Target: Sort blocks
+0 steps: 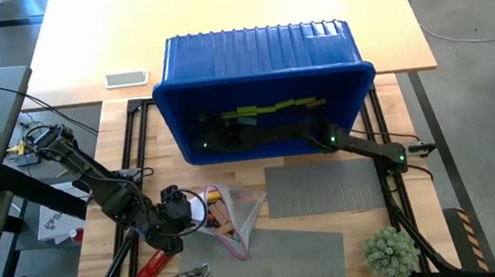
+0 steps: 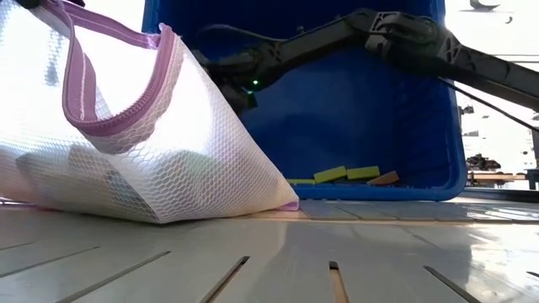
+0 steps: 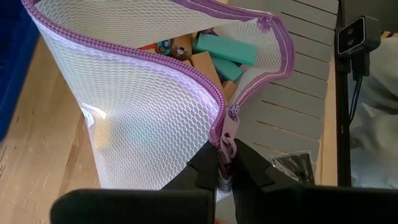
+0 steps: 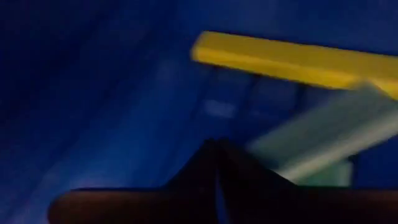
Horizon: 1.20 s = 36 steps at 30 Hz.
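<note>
Landmark: big blue plastic bin point(image 1: 262, 58), tipped on side, mouth toward me. Loose lime-yellow and tan rectangular blocks point(image 2: 347, 175) lie on its lower wall, just inside mouth. My right gripper point(image 4: 217, 149) reaches into bin, fingers pressed shut, holding nothing. Yellow bar point(image 4: 292, 59) lies just ahead of fingertips, long axis crosswise; right arm clearly nearer. My left gripper point(image 3: 224, 165), in front of bin, pinches purple zipper edge of white mesh pouch point(image 3: 143, 106); teal and wood blocks point(image 3: 224, 50) inside.

Lime blocks point(image 1: 272, 108) lie in the blue bin point(image 1: 220, 54); teal and tan blocks point(image 3: 211, 53) fill the mesh pouch point(image 3: 143, 118).
</note>
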{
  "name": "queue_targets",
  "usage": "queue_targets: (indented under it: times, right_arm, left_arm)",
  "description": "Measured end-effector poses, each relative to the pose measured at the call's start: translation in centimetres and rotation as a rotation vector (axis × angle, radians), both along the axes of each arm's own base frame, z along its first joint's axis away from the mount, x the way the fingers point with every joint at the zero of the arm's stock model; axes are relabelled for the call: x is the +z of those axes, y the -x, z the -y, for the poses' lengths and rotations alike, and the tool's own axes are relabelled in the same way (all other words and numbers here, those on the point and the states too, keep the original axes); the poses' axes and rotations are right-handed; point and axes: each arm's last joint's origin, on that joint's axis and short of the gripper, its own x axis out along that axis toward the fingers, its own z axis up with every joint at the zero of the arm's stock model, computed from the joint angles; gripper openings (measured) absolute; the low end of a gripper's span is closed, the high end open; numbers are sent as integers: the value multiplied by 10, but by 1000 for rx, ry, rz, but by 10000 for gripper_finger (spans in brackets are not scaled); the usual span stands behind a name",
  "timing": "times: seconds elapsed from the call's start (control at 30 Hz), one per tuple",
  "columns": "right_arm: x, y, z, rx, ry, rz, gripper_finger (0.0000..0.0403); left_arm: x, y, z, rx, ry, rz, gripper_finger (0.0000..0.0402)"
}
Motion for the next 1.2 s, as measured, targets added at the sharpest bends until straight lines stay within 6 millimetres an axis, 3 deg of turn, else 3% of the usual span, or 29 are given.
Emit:
queue_targets:
  times: [0.07,0.17,0.27,0.37,0.47,0.6,0.77,1.0,1.2]
  right_arm:
    - [4,-4,-5,-22,36,53,0]
    - [7,-8,10,-104,46,174,0]
    - [-3,-9,19,-176,5,253,0]
    - [-5,-11,10,-210,-5,286,0]
    - [0,-11,7,-276,99,296,0]
    - [-1,-4,32,-341,85,298,0]
    - [-9,7,50,-311,12,186,0]
    - [-16,9,43,-237,53,53,0]
    - [-9,16,40,-99,-131,-33,0]
  left_arm:
    - [0,0,0,0,0,0,1]
    - [0,0,0,0,0,0,1]
    - [0,0,0,0,0,0,1]
    - [0,0,0,0,0,0,1]
    - [0,0,0,0,0,0,1]
    - [0,0,0,0,0,0,1]
    - [0,0,0,0,0,0,1]
    - [0,0,0,0,0,0,1]
    - [0,0,0,0,0,0,1]
